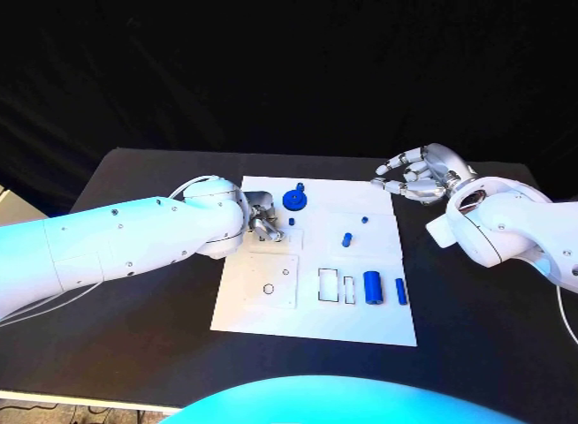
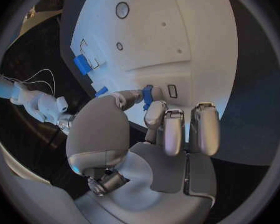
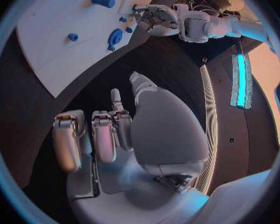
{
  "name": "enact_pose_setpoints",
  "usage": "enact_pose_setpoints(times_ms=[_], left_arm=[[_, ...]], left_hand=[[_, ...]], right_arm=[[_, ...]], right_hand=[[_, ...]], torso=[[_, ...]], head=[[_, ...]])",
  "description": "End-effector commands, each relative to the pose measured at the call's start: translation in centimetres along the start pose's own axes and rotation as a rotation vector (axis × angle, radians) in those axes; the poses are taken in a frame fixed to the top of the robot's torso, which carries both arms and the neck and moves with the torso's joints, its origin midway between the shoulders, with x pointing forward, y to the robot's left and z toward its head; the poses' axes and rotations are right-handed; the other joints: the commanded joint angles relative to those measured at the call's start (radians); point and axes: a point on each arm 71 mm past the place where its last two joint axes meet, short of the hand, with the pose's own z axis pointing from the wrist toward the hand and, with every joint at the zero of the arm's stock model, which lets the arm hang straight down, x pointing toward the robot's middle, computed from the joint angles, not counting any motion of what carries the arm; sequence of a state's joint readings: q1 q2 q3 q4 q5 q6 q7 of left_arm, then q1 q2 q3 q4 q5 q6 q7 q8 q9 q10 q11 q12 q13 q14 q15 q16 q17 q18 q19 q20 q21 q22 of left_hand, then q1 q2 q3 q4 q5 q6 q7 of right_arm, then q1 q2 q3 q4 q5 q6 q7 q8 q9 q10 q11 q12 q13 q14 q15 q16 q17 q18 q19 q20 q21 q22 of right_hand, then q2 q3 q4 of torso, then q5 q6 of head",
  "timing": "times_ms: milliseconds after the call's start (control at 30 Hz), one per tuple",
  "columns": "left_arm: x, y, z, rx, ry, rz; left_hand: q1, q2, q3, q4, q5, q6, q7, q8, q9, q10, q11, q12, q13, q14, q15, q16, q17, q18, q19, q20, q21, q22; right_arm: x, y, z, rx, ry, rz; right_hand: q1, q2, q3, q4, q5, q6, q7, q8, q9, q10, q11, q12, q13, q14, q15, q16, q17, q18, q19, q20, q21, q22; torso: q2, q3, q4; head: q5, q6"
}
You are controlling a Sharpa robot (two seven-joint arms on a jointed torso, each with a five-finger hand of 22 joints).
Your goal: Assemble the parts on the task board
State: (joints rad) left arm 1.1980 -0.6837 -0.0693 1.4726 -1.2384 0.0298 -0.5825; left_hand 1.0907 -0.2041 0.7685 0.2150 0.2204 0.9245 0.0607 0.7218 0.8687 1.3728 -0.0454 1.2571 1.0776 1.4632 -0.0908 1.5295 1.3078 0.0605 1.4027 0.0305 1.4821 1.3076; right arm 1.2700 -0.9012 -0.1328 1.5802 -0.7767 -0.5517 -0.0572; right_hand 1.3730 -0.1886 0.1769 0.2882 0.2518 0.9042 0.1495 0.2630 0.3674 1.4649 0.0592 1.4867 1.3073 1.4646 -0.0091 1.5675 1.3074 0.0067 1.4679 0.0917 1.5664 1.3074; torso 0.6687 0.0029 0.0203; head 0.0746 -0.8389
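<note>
L hand [image 1: 266, 226] pinching small blue part [image 2: 147, 95] at task board [image 1: 366, 327] left edge, R hand [image 1: 416, 177] empty, fingers apart, off board's far-right corner

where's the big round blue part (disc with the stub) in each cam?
Head view: round blue part near the task board's far edge, just right of the left hand.
Left wrist view: can't pick it out; the blue pieces there look like other parts.
Right wrist view: round blue part by the board edge, near the left hand.
Shared landmark: the short blue peg mid-board.
</note>
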Motion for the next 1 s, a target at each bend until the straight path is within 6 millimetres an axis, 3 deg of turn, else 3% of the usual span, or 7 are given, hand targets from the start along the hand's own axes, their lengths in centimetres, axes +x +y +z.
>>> enact_pose_setpoints(times_ms=[33, 333, 633, 1000], left_arm=[[0.5, 0.1, 0.08, -0.001, 0.037, 0.013], [0.56, 0.29, 0.17, -0.009, 0.056, -0.005], [0.54, 0.46, 0.27, -0.016, 0.062, -0.02], [0.52, 0.5, 0.39, -0.019, 0.064, -0.027]], left_hand=[[-0.003, 0.011, 0.177, -0.174, -0.003, 0.044, -0.041, 0.003, 0.0, -0.002, -0.003, -0.006, 0.0, 0.086, -0.006, -0.002, 0.179, -0.009, -0.003, -0.003, 0.001, 0.049], [-0.011, 0.007, 0.174, -0.173, -0.006, 0.042, -0.041, 0.004, 0.002, -0.001, -0.002, -0.004, 0.004, 0.086, -0.005, -0.002, 0.179, -0.008, -0.005, -0.003, 0.0, 0.047], [-0.101, -0.023, 0.131, -0.12, -0.011, 0.043, -0.047, 0.005, 0.008, -0.003, -0.006, -0.007, 0.003, 0.085, -0.007, -0.004, 0.174, -0.008, -0.007, -0.005, -0.004, 0.044], [-0.13, -0.029, 0.103, -0.09, -0.015, 0.048, -0.05, 0.004, 0.008, -0.004, -0.008, -0.007, 0.004, 0.085, -0.009, -0.003, 0.175, -0.007, -0.007, -0.006, -0.005, 0.044]], right_arm=[[0.12, 0.04, -0.01, -0.008, 0.012, -0.003], [0.06, 0.0, -0.05, -0.006, 0.009, -0.003], [0.0, -0.03, -0.1, -0.006, 0.008, -0.003], [-0.01, -0.03, -0.1, -0.006, 0.007, -0.004]], right_hand=[[-0.008, 0.005, 0.007, 0.001, 0.003, -0.003, 0.0, -0.004, -0.001, 0.036, 0.009, 0.0, 0.198, 0.106, 0.005, 0.003, 0.263, -0.007, 0.103, 0.008, 0.004, 0.263], [-0.011, 0.005, 0.008, 0.001, 0.003, -0.003, 0.0, -0.004, -0.002, 0.033, 0.009, -0.004, 0.195, 0.106, 0.005, 0.003, 0.263, -0.007, 0.103, 0.008, 0.004, 0.263], [-0.013, 0.004, 0.008, 0.001, 0.003, -0.003, 0.0, -0.004, -0.002, 0.034, 0.009, -0.003, 0.196, 0.106, 0.005, 0.003, 0.263, -0.007, 0.103, 0.008, 0.004, 0.263], [-0.013, 0.004, 0.008, 0.001, 0.003, -0.003, 0.0, -0.004, -0.002, 0.034, 0.009, -0.003, 0.196, 0.106, 0.005, 0.003, 0.263, -0.007, 0.103, 0.008, 0.004, 0.263]], torso=[[0.001, 0.0005, -0.0009], [0.001, 0.0019, -0.0007], [0.0, 0.0017, -0.0009], [0.0, 0.001, -0.0004]], head=[[0.0, -0.001], [-0.001, -0.004], [-0.002, -0.003], [-0.003, -0.001]])
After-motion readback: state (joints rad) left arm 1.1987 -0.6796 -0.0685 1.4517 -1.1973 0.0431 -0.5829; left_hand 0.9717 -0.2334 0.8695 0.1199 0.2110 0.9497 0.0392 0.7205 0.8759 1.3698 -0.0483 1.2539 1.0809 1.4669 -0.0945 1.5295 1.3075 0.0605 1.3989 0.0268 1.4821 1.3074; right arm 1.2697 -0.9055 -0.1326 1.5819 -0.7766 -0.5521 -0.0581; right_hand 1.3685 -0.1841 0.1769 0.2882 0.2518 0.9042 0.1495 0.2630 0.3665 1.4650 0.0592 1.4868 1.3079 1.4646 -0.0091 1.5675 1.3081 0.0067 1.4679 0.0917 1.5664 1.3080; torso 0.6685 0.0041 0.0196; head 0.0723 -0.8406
